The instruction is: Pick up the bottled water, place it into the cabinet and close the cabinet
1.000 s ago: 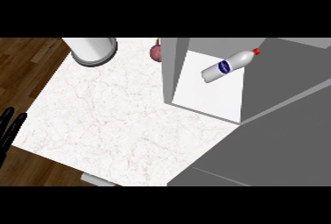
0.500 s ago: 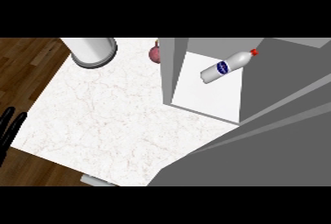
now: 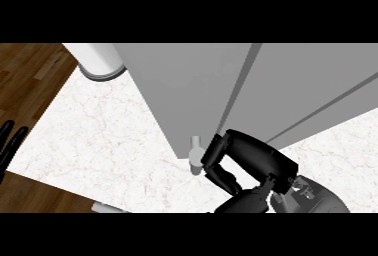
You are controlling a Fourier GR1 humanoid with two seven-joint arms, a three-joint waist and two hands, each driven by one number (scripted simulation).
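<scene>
Resting at the far left edge of the view, the left robot hand (image 3: 10, 145) shows only its straight black fingers pointing up, holding nothing and well apart from everything else. It plays no part here, so little can go wrong on that side.

Next to the right, the white marble surface (image 3: 111, 135) lies bare around a white cylinder with a grey base (image 3: 98, 61) standing at its far corner, just beside the cabinet's left wall. It sits close enough that any sideways shove of the cabinet could nudge it.

Further right, the grey cabinet (image 3: 192, 90) fills the middle and upper right, its single door swung most of the way shut but still a little ajar. The bottled water is not visible; I judge it to be inside, behind the door. If it lies near the front edge, it could block the door before it seats.

At the cabinet's lower front corner a small pale handle (image 3: 196, 150) sticks out, and the right robot hand (image 3: 221, 162) is against the door just beside it, fingers bent downward; I cannot tell whether they hook anything. The risk here is that the hand slides off the door edge, or catches the handle and drags the door back open on withdrawal.
</scene>
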